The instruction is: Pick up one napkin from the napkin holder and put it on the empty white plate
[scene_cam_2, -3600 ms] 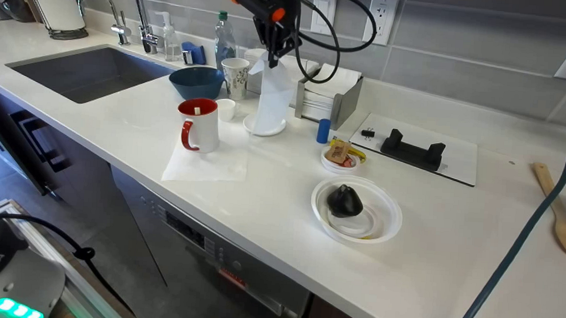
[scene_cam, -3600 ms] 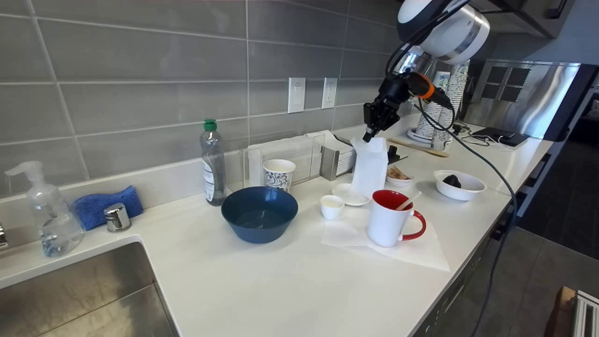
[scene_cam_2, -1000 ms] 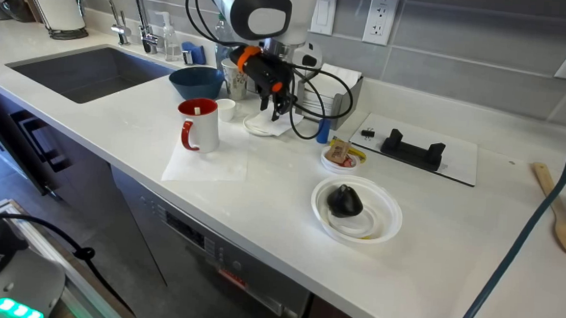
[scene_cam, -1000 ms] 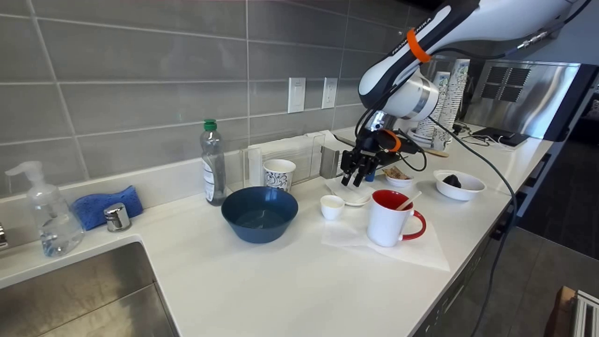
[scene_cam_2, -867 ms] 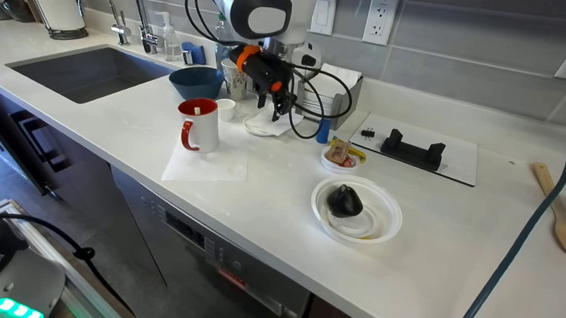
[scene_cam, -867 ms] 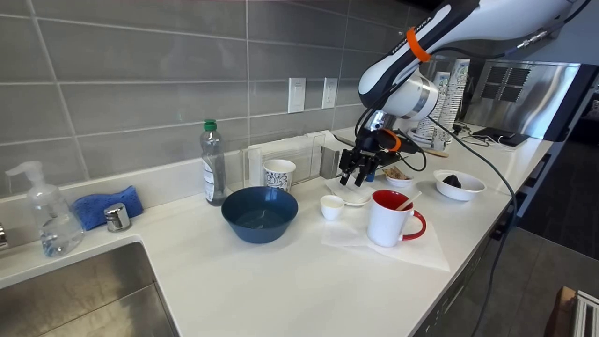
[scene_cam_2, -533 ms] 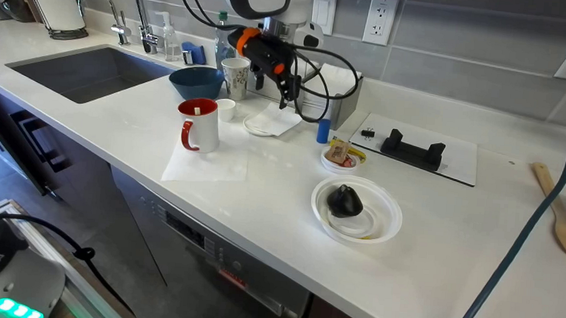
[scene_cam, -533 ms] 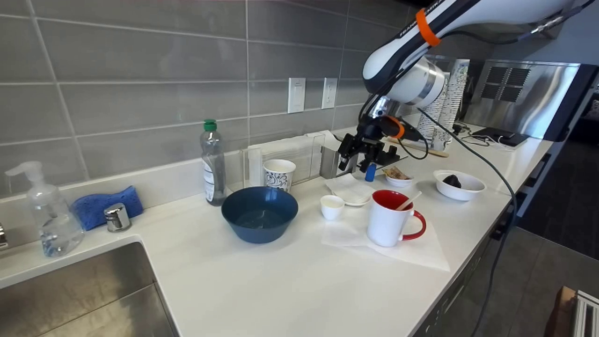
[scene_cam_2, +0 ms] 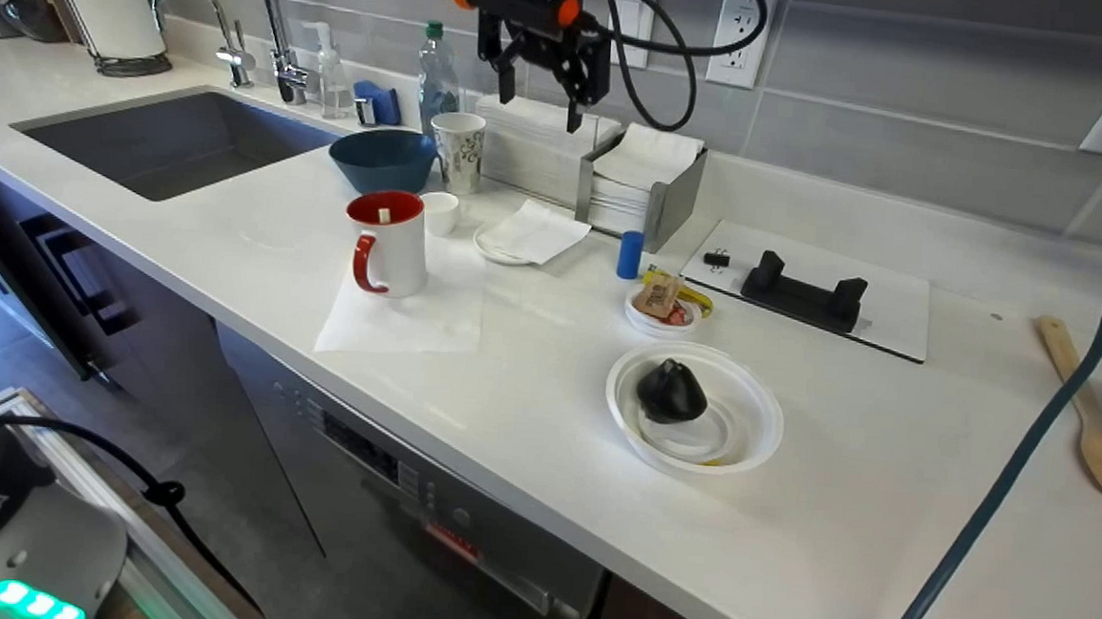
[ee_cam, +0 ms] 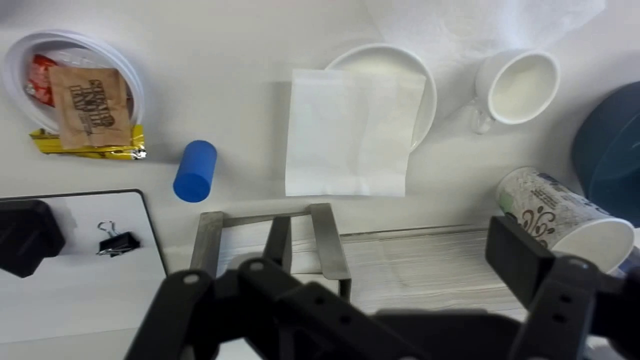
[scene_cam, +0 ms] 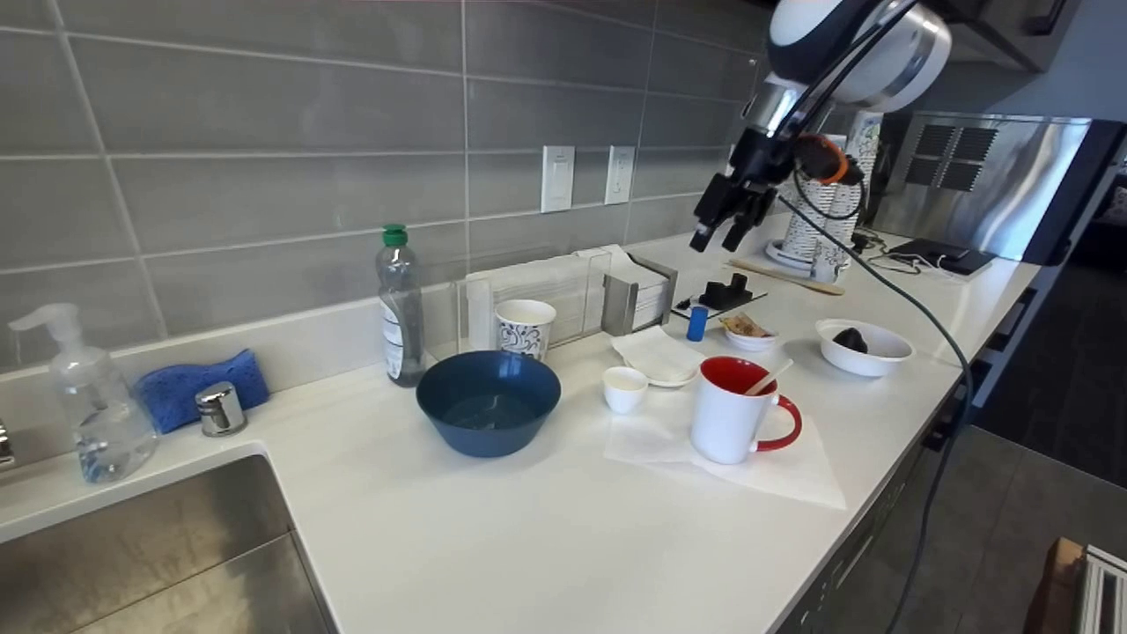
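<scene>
Gripper (scene_cam_2: pixel 540 108): spread wide, holding nothing, positioned above counter (scene_cam_2: pixel 527 385). Napkin holder (scene_cam_2: pixel 680 198): stack of wht. sheets (scene_cam_2: pixel 646 157) inside. Mug (scene_cam: pixel 724 427): stick (scene_cam: pixel 770 377) inside. Sm. bowl (scene_cam_2: pixel 662 330): packets (scene_cam_2: pixel 659 295). Lg. bowl (scene_cam_2: pixel 747 393): blk. object (scene_cam_2: pixel 671 392), ID unclear. Napkin (ee_cam: pixel 350 137): lying on wht. plate (ee_cam: pixel 377 59), overhanging rim on holder side; thin wht. sheet, approx. flat, w/ faint creases.

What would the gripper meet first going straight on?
Probably the napkin lying partly over the plate: in both exterior views the open gripper points down toward it. Depth is unclear, and the napkin holder stands close by.
</scene>
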Available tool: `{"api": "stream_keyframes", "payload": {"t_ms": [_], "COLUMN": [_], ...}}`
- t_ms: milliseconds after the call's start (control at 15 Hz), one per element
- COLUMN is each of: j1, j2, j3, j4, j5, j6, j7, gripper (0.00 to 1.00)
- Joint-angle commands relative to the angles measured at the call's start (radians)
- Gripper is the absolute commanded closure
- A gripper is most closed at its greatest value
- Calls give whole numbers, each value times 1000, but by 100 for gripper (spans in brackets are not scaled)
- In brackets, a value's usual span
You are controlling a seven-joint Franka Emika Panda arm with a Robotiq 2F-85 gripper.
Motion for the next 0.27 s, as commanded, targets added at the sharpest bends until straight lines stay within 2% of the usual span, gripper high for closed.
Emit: {"api": "stream_keyframes", "payload": {"t_ms": [0,200], "j1": [14,18], "j2": [-28,-21], "j3": [-25,-25], "j4": [-10,-9], "j5": [-3,-2], "j6": [-12,-11], "j7": [-5,-4], "gripper": [0,0]}}
